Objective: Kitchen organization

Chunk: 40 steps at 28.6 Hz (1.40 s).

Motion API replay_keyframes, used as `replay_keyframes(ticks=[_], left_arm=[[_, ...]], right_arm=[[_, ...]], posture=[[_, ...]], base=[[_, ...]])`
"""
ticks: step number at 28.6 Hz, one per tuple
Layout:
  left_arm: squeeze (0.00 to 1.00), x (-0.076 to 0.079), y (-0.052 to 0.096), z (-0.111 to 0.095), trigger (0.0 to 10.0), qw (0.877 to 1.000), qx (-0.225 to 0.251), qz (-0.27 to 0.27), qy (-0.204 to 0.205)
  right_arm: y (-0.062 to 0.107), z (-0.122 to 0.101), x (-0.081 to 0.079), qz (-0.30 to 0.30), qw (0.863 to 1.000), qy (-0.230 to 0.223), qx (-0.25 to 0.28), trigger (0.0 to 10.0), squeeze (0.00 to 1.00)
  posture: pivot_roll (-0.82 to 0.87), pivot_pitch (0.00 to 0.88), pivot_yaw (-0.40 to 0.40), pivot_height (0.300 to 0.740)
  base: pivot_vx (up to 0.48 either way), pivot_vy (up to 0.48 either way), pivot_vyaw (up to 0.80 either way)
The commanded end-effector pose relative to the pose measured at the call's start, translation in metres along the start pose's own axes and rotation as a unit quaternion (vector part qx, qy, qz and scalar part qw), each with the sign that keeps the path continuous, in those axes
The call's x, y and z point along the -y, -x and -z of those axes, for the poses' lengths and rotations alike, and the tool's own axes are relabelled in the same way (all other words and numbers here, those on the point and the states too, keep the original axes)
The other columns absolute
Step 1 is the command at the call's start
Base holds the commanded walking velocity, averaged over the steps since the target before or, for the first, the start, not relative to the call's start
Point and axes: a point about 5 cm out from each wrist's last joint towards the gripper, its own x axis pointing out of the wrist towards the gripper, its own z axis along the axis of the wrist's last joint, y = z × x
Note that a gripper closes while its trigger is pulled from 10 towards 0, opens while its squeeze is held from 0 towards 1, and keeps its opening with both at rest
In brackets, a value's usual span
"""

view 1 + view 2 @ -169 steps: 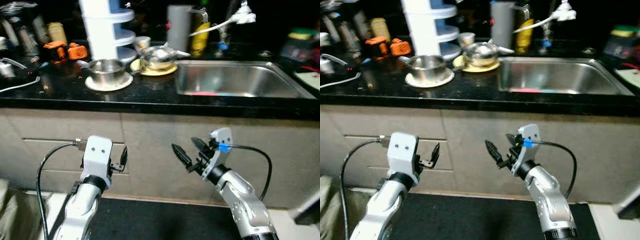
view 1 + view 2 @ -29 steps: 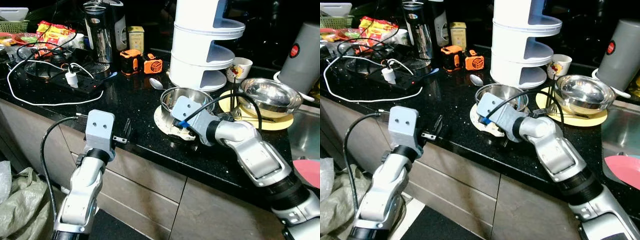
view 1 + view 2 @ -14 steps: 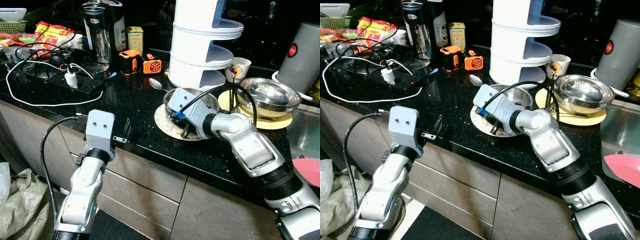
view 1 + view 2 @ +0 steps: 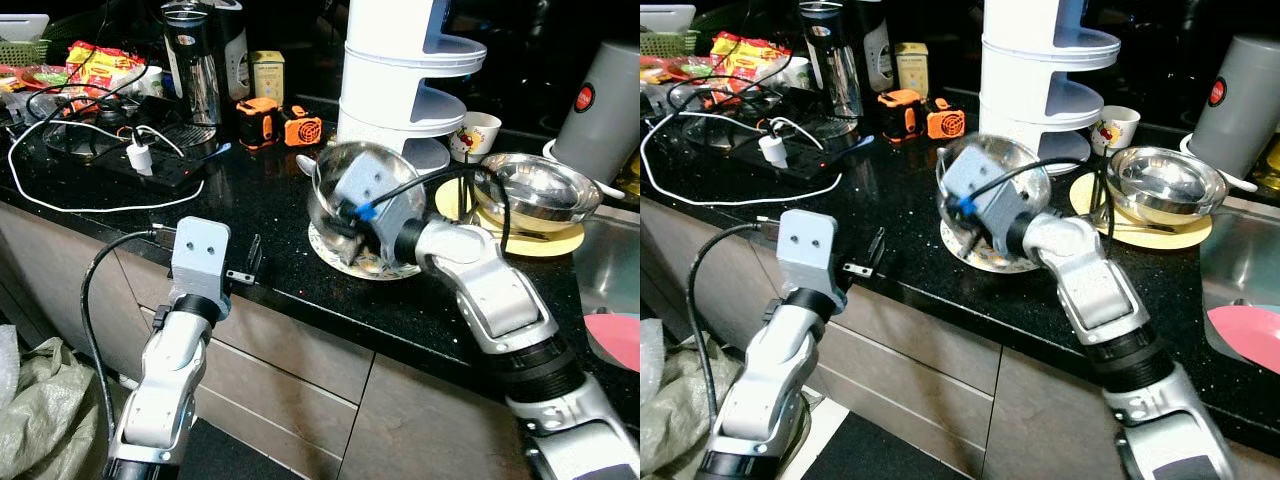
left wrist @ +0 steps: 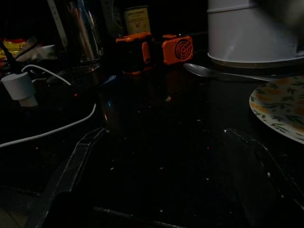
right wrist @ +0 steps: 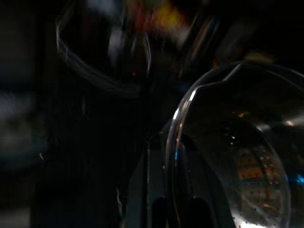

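While my right gripper (image 4: pixel 345 225) holds the steel bowl (image 4: pixel 345 185) by its rim, the bowl hangs tilted just above the patterned plate (image 4: pixel 352 262) — clear of it, as far as I can judge. The right wrist view confirms the hold: one finger sits inside the rim and one outside, pinched onto the thin wall. I read the tilt as a result of gripping at one edge only, so the bowl's weight swings it about the fingers.

The plate lies near the front edge of the black counter (image 4: pixel 250 215), with a spoon (image 5: pixel 209 72) behind it beside the white tiered stand (image 4: pixel 405 80). A second steel bowl (image 4: pixel 535 188) rests on a yellow plate (image 4: pixel 560 238) toward the sink — a plausible nesting spot, though that is my judgement.

My left gripper (image 4: pixel 252 265) hovers at the counter's front edge, fingers spread and empty, kept out of the way.
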Motion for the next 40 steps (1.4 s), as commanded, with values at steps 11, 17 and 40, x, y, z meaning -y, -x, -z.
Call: replay_keyframes(ticks=[11, 17, 40], left_arm=[[0.00, 0.001, -0.003, -0.003, 10.0, 1.000, 0.001, 0.006, 0.004], [0.00, 0.002, -0.003, -0.004, 10.0, 1.000, 0.002, 0.008, 0.006], [0.00, 0.003, -0.004, -0.006, 10.0, 1.000, 0.002, 0.003, 0.013]], right_arm=[[0.031, -0.039, 0.044, 0.129, 0.964, -0.128, 0.193, 10.0, 0.00], [0.038, -0.047, 0.051, 0.138, 0.951, -0.146, 0.233, 10.0, 0.00], [-0.009, 0.004, 0.002, 0.077, 0.989, 0.126, 0.009, 10.0, 0.00]], posture=[[0.03, 0.000, -0.008, 0.740], [0.04, 0.000, -0.008, 0.740], [0.04, 0.000, -0.017, 0.740]], base=[[0.000, 0.000, -0.40], [0.000, 0.000, -0.80], [0.000, 0.000, -0.70]])
